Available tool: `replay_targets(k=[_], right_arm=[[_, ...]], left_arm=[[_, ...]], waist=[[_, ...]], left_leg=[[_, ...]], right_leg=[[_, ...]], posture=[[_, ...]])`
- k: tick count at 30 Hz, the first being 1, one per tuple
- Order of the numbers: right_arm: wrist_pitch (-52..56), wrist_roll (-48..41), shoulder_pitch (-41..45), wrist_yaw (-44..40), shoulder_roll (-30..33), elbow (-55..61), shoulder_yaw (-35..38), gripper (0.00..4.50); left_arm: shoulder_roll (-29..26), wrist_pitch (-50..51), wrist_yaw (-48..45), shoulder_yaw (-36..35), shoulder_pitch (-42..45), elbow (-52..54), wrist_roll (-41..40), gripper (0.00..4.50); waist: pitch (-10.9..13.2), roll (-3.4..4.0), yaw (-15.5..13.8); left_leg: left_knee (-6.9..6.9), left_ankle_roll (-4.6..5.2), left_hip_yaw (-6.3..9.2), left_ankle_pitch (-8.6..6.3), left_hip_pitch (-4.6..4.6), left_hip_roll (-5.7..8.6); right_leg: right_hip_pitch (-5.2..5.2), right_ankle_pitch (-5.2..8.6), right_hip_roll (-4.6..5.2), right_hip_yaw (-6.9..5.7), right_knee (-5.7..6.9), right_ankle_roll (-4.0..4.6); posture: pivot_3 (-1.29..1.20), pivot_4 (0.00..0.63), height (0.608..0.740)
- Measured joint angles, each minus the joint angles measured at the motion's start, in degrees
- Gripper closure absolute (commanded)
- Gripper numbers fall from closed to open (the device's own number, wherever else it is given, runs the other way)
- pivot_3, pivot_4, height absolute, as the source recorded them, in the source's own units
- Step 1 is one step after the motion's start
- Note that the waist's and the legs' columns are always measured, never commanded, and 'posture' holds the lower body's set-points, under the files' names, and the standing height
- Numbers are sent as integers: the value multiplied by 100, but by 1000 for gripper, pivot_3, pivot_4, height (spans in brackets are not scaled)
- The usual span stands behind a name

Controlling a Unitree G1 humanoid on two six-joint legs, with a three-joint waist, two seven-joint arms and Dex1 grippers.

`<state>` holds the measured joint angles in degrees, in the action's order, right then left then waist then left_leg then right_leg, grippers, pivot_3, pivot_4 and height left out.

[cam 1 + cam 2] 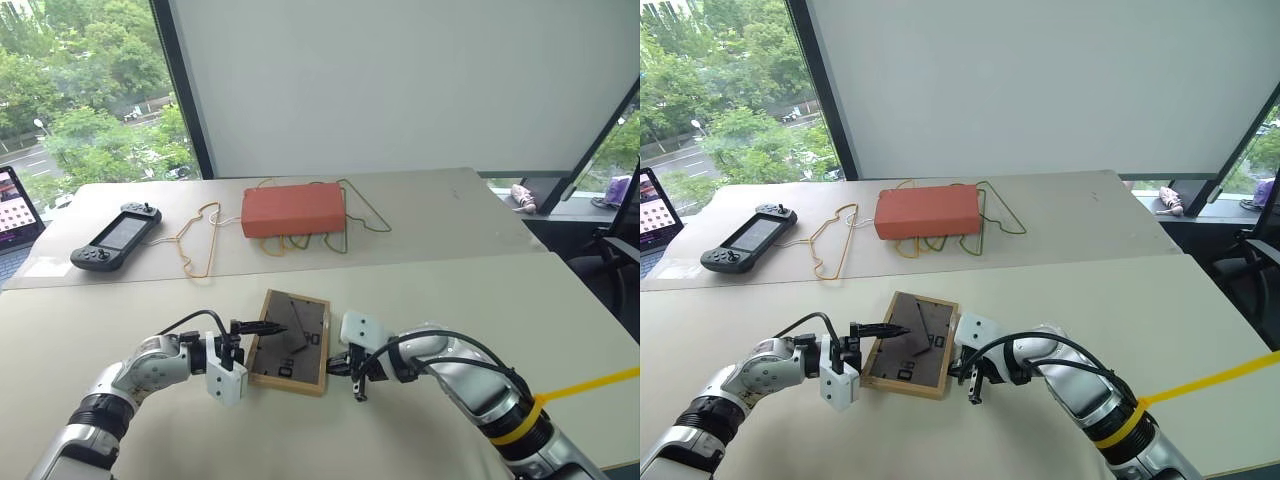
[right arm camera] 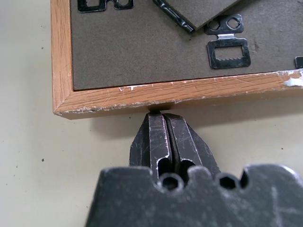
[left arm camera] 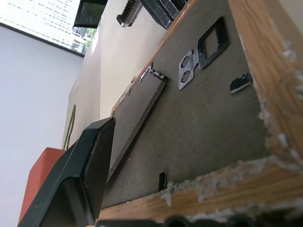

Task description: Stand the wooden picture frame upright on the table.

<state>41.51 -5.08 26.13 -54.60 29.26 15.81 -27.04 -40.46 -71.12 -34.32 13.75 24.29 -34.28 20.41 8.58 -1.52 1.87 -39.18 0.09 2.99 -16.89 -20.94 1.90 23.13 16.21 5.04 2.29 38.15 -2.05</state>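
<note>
Lying face-down on the table [image 1: 420, 300], wooden picture frame [image 1: 290, 342] likely light, rigid, glass-fragile; best pinched by its wood edges between spread-fingered left gripper [image 1: 262, 327] and clenched, empty right gripper [image 1: 345, 362] touching the rim.

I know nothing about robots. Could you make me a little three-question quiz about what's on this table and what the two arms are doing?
1. True or false: the wooden picture frame lies flat on the table with its dark back panel facing up.
2. Which gripper has its fingers pressed together at the frame's edge?
A. left gripper
B. right gripper
C. both
3. Fill in: the black game controller lies to the robot's ____ of the orange-red box.

Key
1. True; the fold-out stand and metal hangers show on top.
2. B; the left gripper is open, one finger above the back panel.
3. Left.
</note>
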Motion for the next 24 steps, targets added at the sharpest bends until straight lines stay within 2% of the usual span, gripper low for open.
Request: replay_targets(k=[1,4,5,6,7,11,20,24], right_arm=[[-20,-28,-55,3,32,41,26,4500],[-30,-101,-148,4,123,111,120,4500],[-31,-148,-181,1,167,127,157,4500],[-30,-181,-197,0,193,129,183,4500],[-29,-215,-211,-1,224,127,216,4500],[26,-331,-252,4,399,108,418,4500],[244,-540,-260,150,552,-19,804,4500],[441,-745,168,255,631,-364,1334,4500]], left_arm=[[-2,7,9,32,-29,23,-49,794],[-71,17,-23,193,-120,124,-254,1524],[-127,2,-30,256,-194,165,-315,1929],[-134,-25,-28,282,-213,222,-391,2067],[-138,-37,-20,314,-213,297,-482,2485],[-256,-122,118,227,-195,552,-706,3315],[-308,-128,335,143,-295,658,-469,3412],[-304,-147,565,52,-358,729,-177,3412]], waist=[[0,0,-5],[0,0,-25],[0,0,-34],[0,0,-42],[0,-1,-57],[0,-1,-100],[0,-1,-83],[1,0,-77]], left_leg=[[0,0,0,0,-2,2],[1,1,0,-1,-12,10],[1,3,0,-2,-14,13],[1,3,0,-2,-15,14],[1,3,0,-2,-15,14],[0,3,-1,-2,-12,14],[0,3,-3,-1,-13,12],[0,3,-4,-1,-13,11]], right_leg=[[1,0,3,-1,-2,0],[7,-2,14,-1,-9,-3],[8,-3,18,-1,-11,-6],[8,-4,20,-1,-13,-8],[8,-6,21,-1,-15,-11],[2,-7,21,-1,-17,-13],[4,-7,15,-1,-14,-13],[7,-7,15,0,-13,-13]], posture=[[0,150,740],[0,150,740],[0,150,740],[0,150,740],[0,150,740],[0,150,740],[0,150,740],[0,150,740]])
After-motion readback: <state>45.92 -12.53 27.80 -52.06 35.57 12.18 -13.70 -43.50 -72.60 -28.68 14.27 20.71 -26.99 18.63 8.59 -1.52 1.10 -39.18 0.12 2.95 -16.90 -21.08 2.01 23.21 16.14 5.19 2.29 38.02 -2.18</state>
